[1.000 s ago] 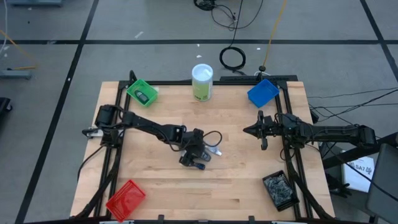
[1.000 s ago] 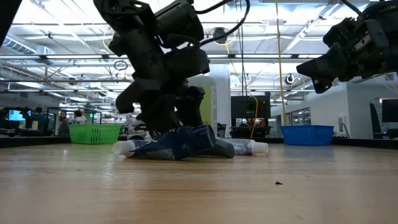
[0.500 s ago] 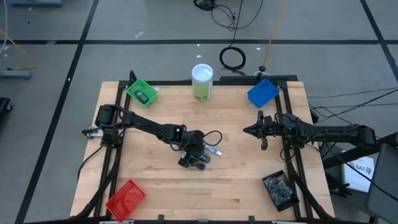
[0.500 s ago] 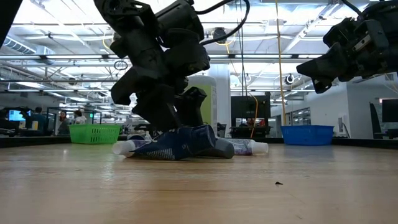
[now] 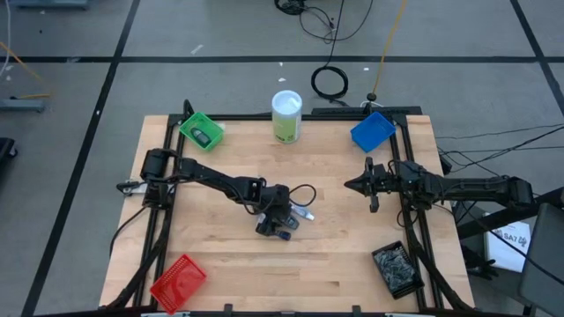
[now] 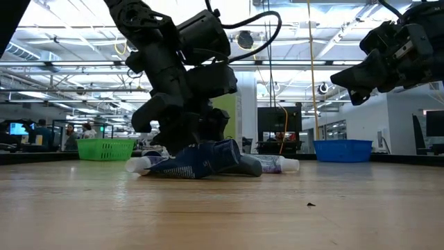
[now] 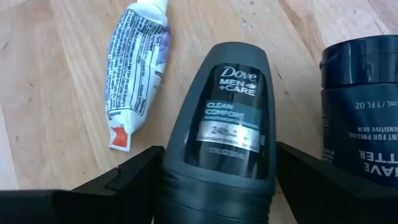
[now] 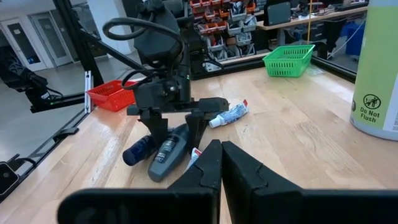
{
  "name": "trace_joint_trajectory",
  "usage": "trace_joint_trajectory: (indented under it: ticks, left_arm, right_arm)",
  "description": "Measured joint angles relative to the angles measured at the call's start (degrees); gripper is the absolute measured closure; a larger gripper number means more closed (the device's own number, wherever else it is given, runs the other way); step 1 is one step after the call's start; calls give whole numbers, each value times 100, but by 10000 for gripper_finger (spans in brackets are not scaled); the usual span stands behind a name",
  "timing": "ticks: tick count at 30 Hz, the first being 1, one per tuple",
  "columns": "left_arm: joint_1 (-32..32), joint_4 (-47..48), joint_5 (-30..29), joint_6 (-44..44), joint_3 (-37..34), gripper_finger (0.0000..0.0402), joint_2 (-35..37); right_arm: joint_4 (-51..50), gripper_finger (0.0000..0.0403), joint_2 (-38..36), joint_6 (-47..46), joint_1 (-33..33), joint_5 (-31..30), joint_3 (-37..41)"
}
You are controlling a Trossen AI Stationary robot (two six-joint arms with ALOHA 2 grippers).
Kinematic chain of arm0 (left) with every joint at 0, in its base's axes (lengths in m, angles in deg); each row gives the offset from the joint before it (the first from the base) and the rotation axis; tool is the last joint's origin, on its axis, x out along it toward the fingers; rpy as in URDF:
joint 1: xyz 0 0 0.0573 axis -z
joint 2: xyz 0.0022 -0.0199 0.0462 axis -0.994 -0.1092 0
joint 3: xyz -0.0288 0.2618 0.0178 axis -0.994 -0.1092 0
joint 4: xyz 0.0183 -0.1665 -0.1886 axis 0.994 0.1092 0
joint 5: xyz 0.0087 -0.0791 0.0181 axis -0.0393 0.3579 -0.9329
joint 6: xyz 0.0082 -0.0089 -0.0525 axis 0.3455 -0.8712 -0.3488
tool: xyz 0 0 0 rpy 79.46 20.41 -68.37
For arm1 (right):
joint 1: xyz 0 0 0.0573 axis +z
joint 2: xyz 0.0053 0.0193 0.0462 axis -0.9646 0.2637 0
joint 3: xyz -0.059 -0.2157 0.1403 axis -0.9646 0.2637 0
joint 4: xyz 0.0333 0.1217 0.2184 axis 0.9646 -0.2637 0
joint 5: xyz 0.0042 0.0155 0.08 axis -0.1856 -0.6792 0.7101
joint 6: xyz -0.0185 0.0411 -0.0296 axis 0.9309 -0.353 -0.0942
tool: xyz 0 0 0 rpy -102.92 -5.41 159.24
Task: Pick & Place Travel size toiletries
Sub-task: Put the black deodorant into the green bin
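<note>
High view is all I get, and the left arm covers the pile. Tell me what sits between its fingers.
Observer: In the left wrist view, the left gripper stands open astride a dark grey roll-on deodorant lying flat on the table.
Operator: Name what lies right beside it.
Observer: A white-and-blue tube lies on one side of it and a dark blue bottle on the other.
Operator: Check the right gripper too.
Observer: The right wrist view shows the right gripper shut and empty, above the table.
</note>
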Motion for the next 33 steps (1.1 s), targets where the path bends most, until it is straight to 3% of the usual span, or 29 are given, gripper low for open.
trace_joint_trajectory:
  ticks: [17,28,33]
  left_arm:
    - [0,-59,-18,145,-9,109,22]
    - [0,-94,-33,142,-13,204,22]
    - [2,-84,-35,95,-13,203,22]
  right_arm:
    - [0,403,24,0,1,0,1]
    - [0,403,24,0,0,0,1]
    - [0,403,24,0,1,0,1]
